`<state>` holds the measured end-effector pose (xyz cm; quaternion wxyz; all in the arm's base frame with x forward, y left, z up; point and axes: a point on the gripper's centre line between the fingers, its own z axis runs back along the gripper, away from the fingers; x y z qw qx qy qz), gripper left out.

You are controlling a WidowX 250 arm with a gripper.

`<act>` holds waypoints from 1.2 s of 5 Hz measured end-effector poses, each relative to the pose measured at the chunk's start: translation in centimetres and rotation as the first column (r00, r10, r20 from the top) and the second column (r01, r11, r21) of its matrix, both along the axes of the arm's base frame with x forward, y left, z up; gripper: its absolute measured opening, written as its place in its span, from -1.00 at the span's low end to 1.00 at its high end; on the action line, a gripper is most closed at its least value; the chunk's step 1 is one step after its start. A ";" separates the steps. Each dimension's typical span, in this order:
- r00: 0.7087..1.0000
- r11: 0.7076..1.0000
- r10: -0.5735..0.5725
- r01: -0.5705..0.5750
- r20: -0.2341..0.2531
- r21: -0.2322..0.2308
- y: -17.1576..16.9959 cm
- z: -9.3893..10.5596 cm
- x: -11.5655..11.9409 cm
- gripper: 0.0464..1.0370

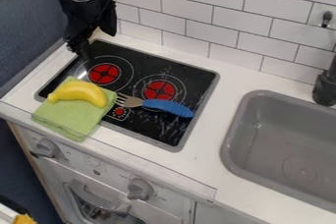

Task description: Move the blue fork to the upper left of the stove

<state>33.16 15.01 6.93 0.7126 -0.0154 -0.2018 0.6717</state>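
Observation:
The black gripper [80, 51] hangs over the upper left corner of the stove, up and to the left of the fork. The blue fork [169, 106] lies across the right-hand burner's lower part, its blue handle pointing right and its metal tines pointing left, close to the green cloth's right edge. A gap of stove surface separates the gripper from the fork. The black stove top [176, 68] has two round red burners and a small red dial mark.
A yellow banana [79, 93] rests on a green cloth [68, 116] covering the stove's lower left corner. To the right is a grey sink [289, 134] with a black faucet [325, 88]. White wall tiles [216, 21] stand behind the stove, and knobs line the counter's front.

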 end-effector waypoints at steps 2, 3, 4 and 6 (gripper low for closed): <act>0.999 0.999 0.033 -0.033 -0.023 -0.020 -2.7 -1.5 0.5 0.93; 0.993 0.996 0.092 -0.093 -0.078 -0.007 -5.6 -2.9 0.4 0.93; 0.982 0.993 0.122 -0.121 -0.142 0.015 -7.6 -4.0 0.4 0.93; 0.983 0.994 0.108 -0.110 -0.148 -0.003 -8.9 -5.4 -0.5 0.93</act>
